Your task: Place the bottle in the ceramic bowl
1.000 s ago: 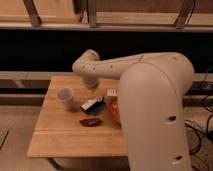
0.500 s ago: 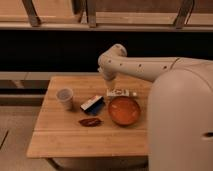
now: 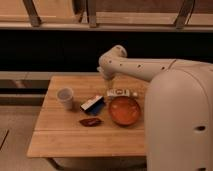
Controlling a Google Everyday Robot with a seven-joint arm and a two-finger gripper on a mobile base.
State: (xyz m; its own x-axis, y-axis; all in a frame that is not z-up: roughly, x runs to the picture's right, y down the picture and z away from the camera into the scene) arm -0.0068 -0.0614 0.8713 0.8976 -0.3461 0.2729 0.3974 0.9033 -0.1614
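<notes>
Bottle: lying on its side on bench, just behind bowl, not yet inside | Tool: hovering near bottle's left end, probably lining up a grasp; its opening I cannot tell.
</notes>
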